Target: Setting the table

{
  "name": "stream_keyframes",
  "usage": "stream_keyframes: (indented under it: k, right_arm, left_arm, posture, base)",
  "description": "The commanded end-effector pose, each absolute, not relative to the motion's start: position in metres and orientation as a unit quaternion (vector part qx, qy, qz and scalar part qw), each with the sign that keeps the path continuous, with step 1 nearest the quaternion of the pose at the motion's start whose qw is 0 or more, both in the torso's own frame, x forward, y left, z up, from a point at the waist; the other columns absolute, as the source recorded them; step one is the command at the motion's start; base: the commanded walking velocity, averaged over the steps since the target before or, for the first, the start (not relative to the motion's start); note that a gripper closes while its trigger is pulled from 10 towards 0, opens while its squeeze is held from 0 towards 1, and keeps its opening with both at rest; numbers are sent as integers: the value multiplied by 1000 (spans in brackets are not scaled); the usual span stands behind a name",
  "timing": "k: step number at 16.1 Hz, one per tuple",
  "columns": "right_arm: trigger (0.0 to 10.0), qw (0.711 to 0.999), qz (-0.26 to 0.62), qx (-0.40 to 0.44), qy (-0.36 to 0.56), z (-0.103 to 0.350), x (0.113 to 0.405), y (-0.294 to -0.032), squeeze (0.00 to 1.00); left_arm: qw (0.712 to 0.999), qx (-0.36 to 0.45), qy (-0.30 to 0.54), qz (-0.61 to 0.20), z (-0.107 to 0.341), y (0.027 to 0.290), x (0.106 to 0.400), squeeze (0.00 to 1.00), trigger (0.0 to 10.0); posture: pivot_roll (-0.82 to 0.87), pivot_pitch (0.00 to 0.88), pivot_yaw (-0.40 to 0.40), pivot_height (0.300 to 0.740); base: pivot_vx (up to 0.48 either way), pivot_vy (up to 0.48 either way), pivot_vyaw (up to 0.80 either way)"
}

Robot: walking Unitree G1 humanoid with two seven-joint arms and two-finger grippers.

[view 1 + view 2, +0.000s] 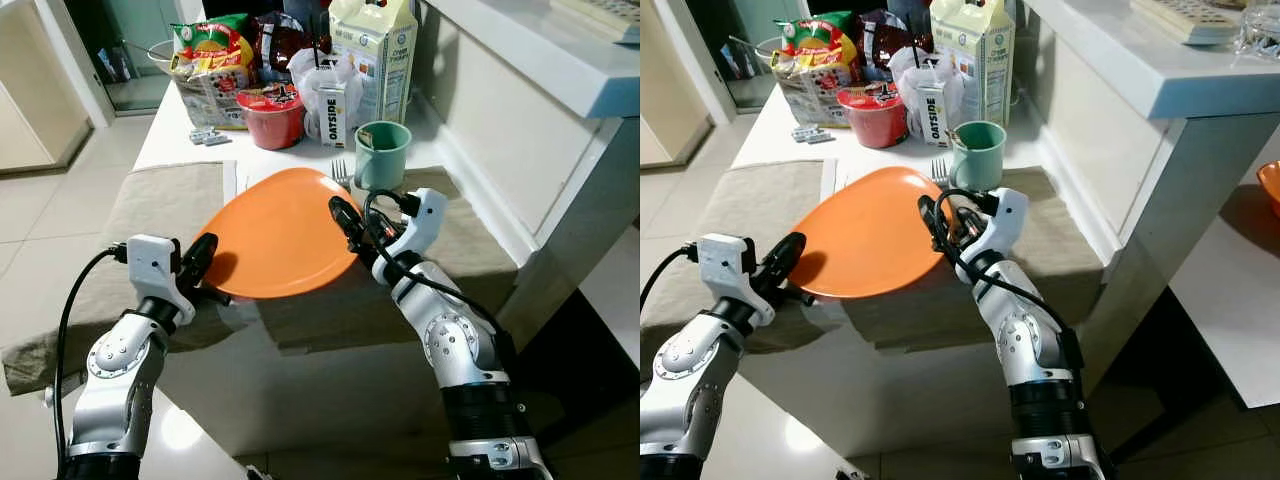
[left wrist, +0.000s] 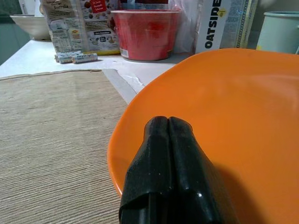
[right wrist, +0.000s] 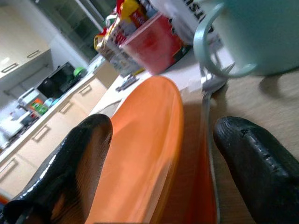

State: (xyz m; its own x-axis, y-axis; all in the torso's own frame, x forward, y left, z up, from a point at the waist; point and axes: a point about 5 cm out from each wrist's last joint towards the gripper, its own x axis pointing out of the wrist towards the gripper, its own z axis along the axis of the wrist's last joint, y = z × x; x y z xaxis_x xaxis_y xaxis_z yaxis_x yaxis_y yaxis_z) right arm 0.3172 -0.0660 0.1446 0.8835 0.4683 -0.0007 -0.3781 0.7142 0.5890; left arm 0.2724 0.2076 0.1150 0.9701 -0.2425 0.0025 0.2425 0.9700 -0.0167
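Orange plate [image 1: 275, 232]: on the beige cloth [image 1: 160, 205], near edge propped up and casting a shadow below; far edge close to the green mug.
Left gripper [image 1: 202, 250]: at the plate's near-left rim, black fingers [image 2: 167, 172] pressed together, resting over the rim; no gap visible from the wrist camera.
Right gripper [image 3: 161, 154]: at the plate's right rim, fingers apart, one pad above the orange surface, the other on the cloth side, rim running between them; contact cannot be told.
Green mug [image 1: 382, 152]: upright just beyond the plate's far-right edge, something light poking over its lip, contents otherwise unreadable.
Fork [image 1: 340, 172]: lying on the cloth between the plate and the mug, tines pointing away.
Red tub [image 1: 272, 115]: beyond the plate on the white table [image 1: 165, 130], lid on.
Oatside carton [image 1: 334, 112]: right of the red tub, small, upright, in front of a white plastic bag.
Tall milk carton [image 1: 375, 50]: behind the mug, closed.
Snack packets [image 1: 212, 45]: standing just left of the red tub.
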Motion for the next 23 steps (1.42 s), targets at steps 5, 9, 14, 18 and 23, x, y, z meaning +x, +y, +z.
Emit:
stream_keyframes:
  k: [5, 9, 14, 18, 23]
  right_arm:
    - [10000, 883, 306, 345, 90, 159, 313, -32, 0]
    - [0, 891, 292, 338, 84, 158, 316, -33, 0]
    - [0, 926, 222, 285, 111, 138, 322, -56, 0]
    - [0, 929, 210, 283, 112, 134, 322, -61, 0]
    - [0, 925, 203, 300, 111, 132, 322, -62, 0]
  left_arm:
    - [991, -16, 66, -116, 90, 210, 267, 0, 10000]
    - [991, -15, 65, -116, 91, 210, 267, 0, 10000]
    - [991, -10, 63, -119, 95, 210, 270, 0, 10000]
    - [991, -5, 60, -121, 99, 211, 273, 0, 10000]
    - [991, -2, 44, -127, 116, 210, 283, 0, 10000]
  posture:
    - [-69, 25, 72, 740]
    - [-66, 26, 72, 740]
    - [-70, 31, 73, 740]
    - [-70, 27, 78, 740]
    - [-72, 15, 84, 740]
  base:
    - [0, 0, 0]
    - [0, 0, 0]
    - [0, 0, 0]
    - [0, 0, 0]
    - [0, 0, 0]
